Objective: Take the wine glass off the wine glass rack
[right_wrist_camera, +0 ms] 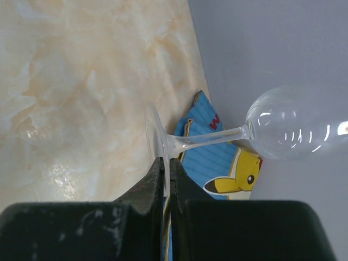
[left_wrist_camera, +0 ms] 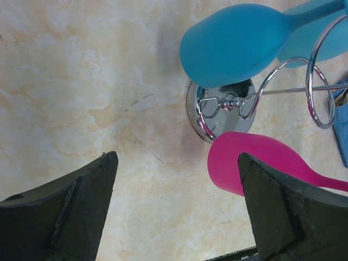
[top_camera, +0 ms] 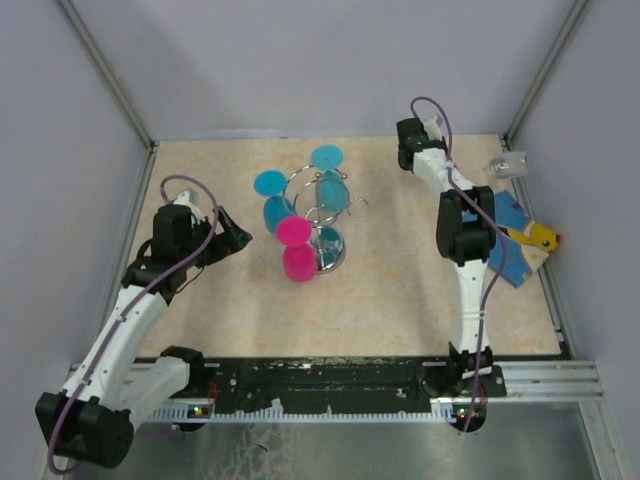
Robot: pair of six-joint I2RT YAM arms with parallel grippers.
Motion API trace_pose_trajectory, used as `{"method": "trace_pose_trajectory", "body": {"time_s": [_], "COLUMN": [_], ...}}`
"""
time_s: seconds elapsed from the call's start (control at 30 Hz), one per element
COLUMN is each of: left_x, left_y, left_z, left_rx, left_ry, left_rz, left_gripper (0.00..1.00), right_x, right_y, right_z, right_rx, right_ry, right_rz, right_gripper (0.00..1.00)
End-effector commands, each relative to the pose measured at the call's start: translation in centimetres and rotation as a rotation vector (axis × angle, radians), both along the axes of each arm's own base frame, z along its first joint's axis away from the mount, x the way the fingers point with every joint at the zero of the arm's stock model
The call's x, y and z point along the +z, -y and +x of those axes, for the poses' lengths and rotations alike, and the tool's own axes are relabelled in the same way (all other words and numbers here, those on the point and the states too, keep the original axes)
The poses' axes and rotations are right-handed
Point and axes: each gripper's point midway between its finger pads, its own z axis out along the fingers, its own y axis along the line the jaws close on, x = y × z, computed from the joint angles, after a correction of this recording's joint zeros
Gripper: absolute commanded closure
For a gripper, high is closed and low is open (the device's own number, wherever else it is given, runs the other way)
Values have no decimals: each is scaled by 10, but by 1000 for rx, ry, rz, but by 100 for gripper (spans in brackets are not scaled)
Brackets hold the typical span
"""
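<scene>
Chrome rack [left_wrist_camera: 220, 117], teal glasses [left_wrist_camera: 234, 46], pink glass [left_wrist_camera: 261, 163], clear wine glass [right_wrist_camera: 288, 122], blue-striped cloth [right_wrist_camera: 209, 155].

A finger [left_wrist_camera: 288, 217] hides part of the pink glass [left_wrist_camera: 255, 149]; its stem exits frame right. The clear glass [right_wrist_camera: 283, 128] bowl is cropped.

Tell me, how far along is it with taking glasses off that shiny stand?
Done: one clear glass is off the rack. In hand: the right hand pinches its foot near the right wall. Left: a pink glass and two blue glasses hang on the rack; the left hand is open beside them.
</scene>
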Motion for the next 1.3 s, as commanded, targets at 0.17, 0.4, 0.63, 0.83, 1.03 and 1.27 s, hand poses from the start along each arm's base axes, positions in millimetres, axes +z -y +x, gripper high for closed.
{"method": "trace_pose_trajectory", "body": {"time_s": [0.17, 0.4, 0.63, 0.83, 1.03, 1.27], "left_x": [18, 21, 28, 31, 29, 33], "left_y": [2, 4, 3, 3, 3, 2], "left_z": [6, 6, 6, 8, 8, 9], "left_rx": [-20, -30, -25, -25, -30, -29], "left_ry": [63, 65, 81, 84, 77, 85], "left_rz": [-2, -14, -17, -13, -5, 3], "left_gripper": [3, 2, 2, 2, 1, 2], "right_x": [-9, -28, -44, -57, -67, -76], "right_y": [12, 13, 11, 9, 7, 5], "right_z": [9, 6, 6, 7, 7, 7], "right_rx": [-21, -16, 6, 33, 45, 53], "right_ry": [-50, -93, -120, -151, -174, -184], "right_rz": [-155, -175, -163, -151, -145, -130], "right_gripper": [100, 100, 100, 100, 100, 100]}}
